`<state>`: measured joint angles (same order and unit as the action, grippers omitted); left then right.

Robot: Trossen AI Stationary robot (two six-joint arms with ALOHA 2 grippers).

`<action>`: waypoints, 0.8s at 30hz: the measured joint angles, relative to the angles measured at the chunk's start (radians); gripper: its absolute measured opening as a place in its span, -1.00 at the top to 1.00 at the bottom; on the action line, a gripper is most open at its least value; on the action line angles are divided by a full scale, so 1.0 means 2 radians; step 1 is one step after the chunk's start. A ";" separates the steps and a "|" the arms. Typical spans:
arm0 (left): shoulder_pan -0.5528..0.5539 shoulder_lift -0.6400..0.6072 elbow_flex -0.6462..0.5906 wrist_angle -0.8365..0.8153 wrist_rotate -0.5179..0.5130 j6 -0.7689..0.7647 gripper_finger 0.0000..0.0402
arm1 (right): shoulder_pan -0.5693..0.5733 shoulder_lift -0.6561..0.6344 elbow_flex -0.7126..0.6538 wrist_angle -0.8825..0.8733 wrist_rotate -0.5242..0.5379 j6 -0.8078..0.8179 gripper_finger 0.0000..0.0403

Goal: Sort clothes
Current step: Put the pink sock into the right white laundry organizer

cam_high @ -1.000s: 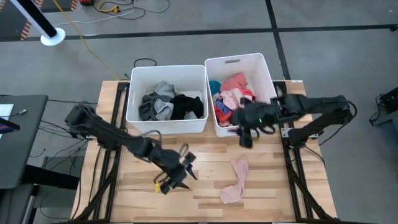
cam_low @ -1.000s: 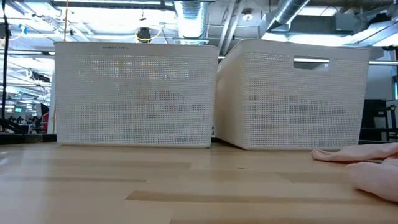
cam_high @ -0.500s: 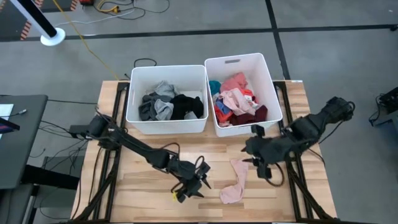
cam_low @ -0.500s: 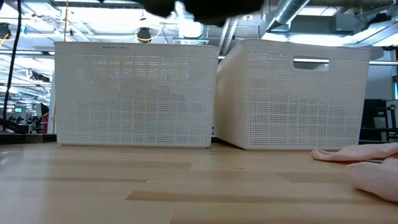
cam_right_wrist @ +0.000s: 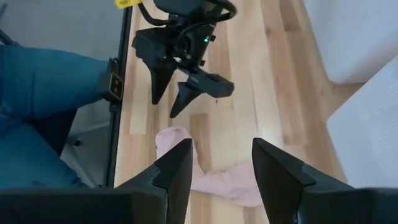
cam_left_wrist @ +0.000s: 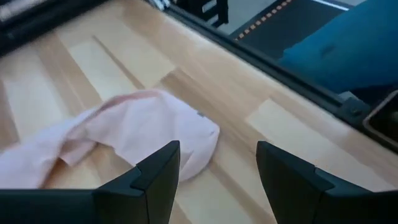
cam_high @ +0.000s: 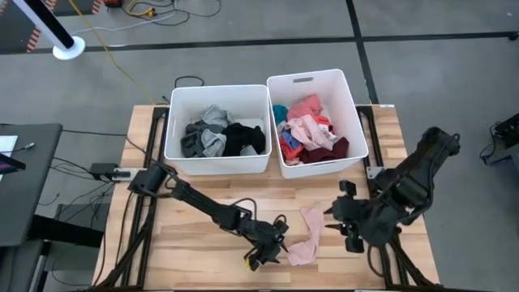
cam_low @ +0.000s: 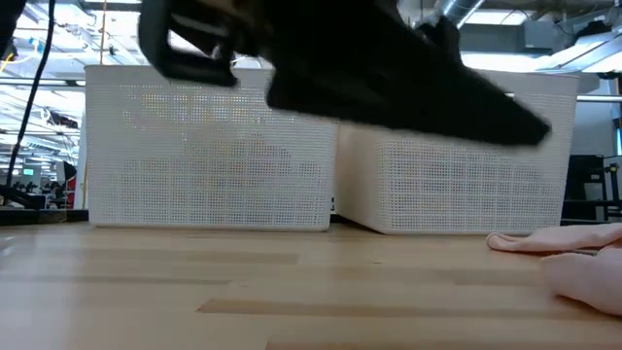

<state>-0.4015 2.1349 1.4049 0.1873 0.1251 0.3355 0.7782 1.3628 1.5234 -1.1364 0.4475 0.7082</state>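
Pale pink fabric, one small pink garment (cam_high: 306, 236), spread limp on the wood table (cam_high: 186, 243) in the lower centre of the high view, apart from both bins. Just left of it, almost touching its lower end, the left gripper (cam_high: 265, 253), fingers parted and holding nothing; in the left wrist view those two dark fingers (cam_left_wrist: 158, 171) straddling the garment's (cam_left_wrist: 130, 130) near edge without closing on it. To the right of the cloth, near but clear of it, the right gripper (cam_high: 342, 221), jaws likewise spread and empty; in the right wrist view the garment (cam_right_wrist: 214, 180) seen between its fingers (cam_right_wrist: 177, 165), with the left gripper (cam_right_wrist: 176, 93) beyond.

Left arm stretched long and low from the table's left edge, diagonally down toward lower centre. Right arm folded back from the right edge, wrist turned toward the cloth. In the low view, a dark arm blurred across the upper frame, the garment (cam_low: 573, 258) at lower right.

Farther up the frame, two white bins side by side at the table's far edge. Left bin (cam_high: 174, 122): black and grey clothes (cam_high: 223, 138). Right bin (cam_high: 345, 89): pink, red and maroon clothes (cam_high: 308, 130).
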 joint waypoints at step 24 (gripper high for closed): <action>0.015 0.094 0.064 0.002 0.023 -0.015 -0.02 | 0.036 0.000 -0.199 0.183 0.000 0.080 0.11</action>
<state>-0.3706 2.3234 1.5333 0.1920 0.1703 0.3054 0.8509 1.3632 1.1263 -0.7699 0.4477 0.8673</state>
